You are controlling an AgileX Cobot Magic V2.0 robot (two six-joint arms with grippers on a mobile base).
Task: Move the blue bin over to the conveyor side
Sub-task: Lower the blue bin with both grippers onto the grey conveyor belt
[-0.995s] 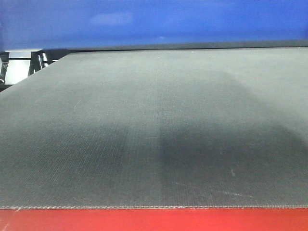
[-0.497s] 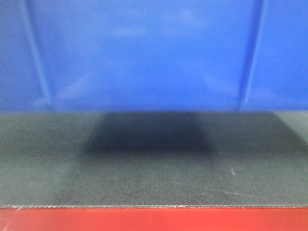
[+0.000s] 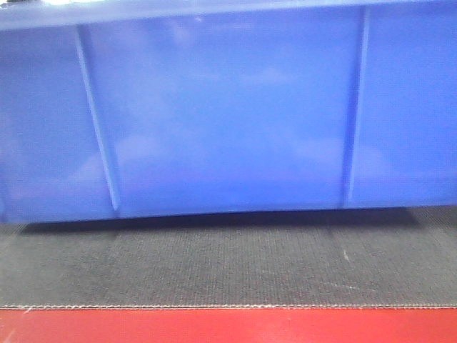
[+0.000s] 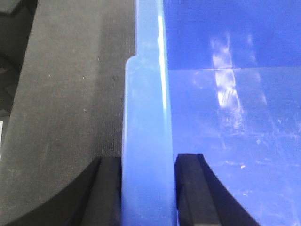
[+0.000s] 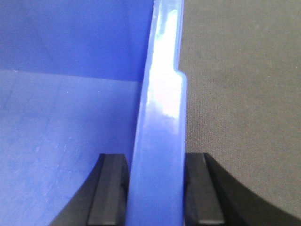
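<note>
The blue bin [image 3: 228,114] fills the upper two thirds of the front view, its ribbed near wall close to the camera and its base low over the dark woven conveyor [image 3: 228,264]. My left gripper [image 4: 148,162] is shut on the bin's left rim [image 4: 148,117], one finger outside over the belt [image 4: 61,103], one inside the bin. My right gripper [image 5: 156,160] is shut on the bin's right rim [image 5: 162,108], with the belt [image 5: 240,84] to its right and the bin's inside floor [image 5: 61,141] to its left.
The conveyor's red frame edge [image 3: 228,326] runs along the bottom of the front view. A strip of belt lies between the bin's near wall and that edge. Dark machine parts [image 4: 11,28] show past the belt's left side.
The bin has come steadily lower: from a blue band at the top of the front view to filling most of the view, covering most of the belt.
</note>
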